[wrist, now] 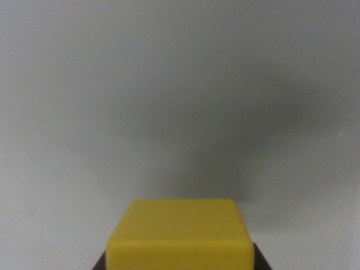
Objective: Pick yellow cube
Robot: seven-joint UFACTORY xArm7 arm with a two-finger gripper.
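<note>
You have the matte yellow plastic cube with rounded edges held in the gripper at the bottom centre of the wrist view, above a plain pale grey surface. Dark slivers flank its 2 lower corners, likely parts of the gripper, and the pincer is already clamped on the cube. Judging from this, keep the cube centred between those slivers, make sure both sides are squarely seated, then lift higher, straight up without any tilt or twist.
</note>
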